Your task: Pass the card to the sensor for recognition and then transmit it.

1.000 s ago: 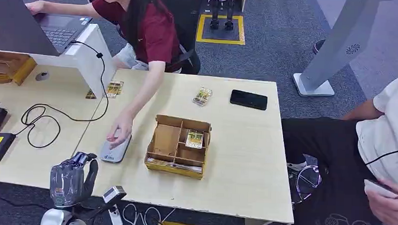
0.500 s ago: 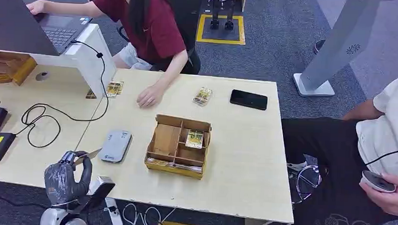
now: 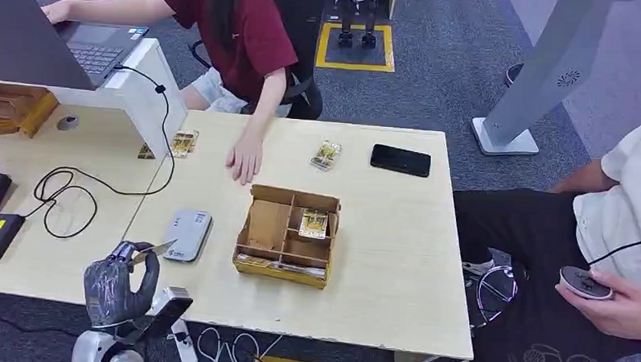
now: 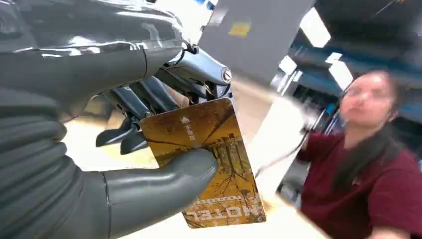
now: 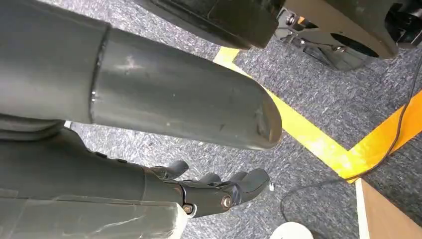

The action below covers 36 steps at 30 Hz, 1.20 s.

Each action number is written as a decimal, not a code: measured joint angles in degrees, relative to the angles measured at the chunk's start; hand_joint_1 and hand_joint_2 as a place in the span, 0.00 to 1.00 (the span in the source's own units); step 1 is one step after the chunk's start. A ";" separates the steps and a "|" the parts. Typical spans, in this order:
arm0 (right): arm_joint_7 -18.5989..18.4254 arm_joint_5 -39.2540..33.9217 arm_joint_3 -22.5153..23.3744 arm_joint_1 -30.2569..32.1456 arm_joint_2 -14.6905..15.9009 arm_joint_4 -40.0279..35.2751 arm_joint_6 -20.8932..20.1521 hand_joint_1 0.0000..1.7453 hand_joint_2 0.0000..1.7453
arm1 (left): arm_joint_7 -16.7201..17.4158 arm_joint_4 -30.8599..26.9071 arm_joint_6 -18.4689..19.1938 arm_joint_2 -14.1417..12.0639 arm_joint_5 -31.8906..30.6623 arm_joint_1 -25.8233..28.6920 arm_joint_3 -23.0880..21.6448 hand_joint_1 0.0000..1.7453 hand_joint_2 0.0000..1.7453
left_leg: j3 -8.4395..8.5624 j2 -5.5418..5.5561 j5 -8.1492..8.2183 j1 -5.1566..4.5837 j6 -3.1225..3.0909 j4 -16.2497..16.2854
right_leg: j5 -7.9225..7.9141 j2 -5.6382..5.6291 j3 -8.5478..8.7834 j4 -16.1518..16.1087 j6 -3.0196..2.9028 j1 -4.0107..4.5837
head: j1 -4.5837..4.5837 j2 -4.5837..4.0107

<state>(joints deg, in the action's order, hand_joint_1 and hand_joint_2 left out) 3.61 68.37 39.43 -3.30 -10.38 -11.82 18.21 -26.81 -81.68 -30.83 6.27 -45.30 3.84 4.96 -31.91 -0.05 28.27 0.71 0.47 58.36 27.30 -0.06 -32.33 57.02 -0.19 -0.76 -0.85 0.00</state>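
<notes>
My left hand hovers at the table's near-left edge and pinches a yellow-brown hotel card between thumb and fingers; the card's edge sticks out toward the grey card sensor, which lies flat on the table just beyond it. The card does not touch the sensor. My right hand hangs over the grey carpet with thumb and fingers apart and nothing in them. A person in a red shirt rests a hand on the table behind the sensor.
A cardboard divider box with a card in it stands right of the sensor. Further back lie a black phone and card packets. A black cable loops on the left. A seated person is at the right.
The person's hand left the sensor and drew back to the table's far side. My left hand took up the card and now holds it nearer the sensor.
</notes>
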 joint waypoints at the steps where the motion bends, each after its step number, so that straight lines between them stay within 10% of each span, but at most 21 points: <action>1: 0.00 0.00 0.00 0.03 0.00 0.00 0.09 0.00 0.00 | 1.59 0.00 4.34 -0.13 4.32 -0.14 -0.37 1.00 1.00 | 0.00 0.00 0.00 0.00 0.00 0.00 | 0.00 0.00 0.00 0.00 0.00 0.00 | 0.00 0.00; 5: -0.20 0.00 0.02 0.14 0.00 0.00 0.76 0.00 0.00 | 7.17 0.00 16.68 -0.39 16.09 -0.99 -1.02 1.00 1.00 | 0.00 0.00 -0.01 0.01 0.00 0.00 | 0.00 0.00 0.00 0.00 0.00 0.00 | 0.00 0.00; 12: -0.59 0.00 0.02 0.26 0.00 0.00 0.89 0.00 0.00 | 15.72 0.78 21.84 -0.70 20.08 -3.97 -1.94 1.00 1.00 | -0.01 0.01 -0.01 0.00 0.00 0.00 | 0.00 0.01 0.00 0.00 0.00 0.00 | 0.00 0.00; 36: -0.90 0.00 0.02 0.28 -0.07 -0.02 0.83 0.00 0.00 | 18.79 9.57 24.08 -1.35 21.83 -10.18 -3.98 1.00 1.00 | 0.00 0.00 0.00 0.00 0.00 0.01 | 0.00 -0.01 0.00 0.00 0.00 0.00 | 0.00 0.00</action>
<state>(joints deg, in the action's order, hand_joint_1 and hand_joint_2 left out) 2.71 68.37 39.45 -3.02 -10.45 -11.85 19.04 -8.02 -72.11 -6.75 4.92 -23.47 -6.33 0.98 -31.91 -0.05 28.27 0.71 0.47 58.37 27.30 -0.06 -32.33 57.02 -0.19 -0.76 -0.85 0.00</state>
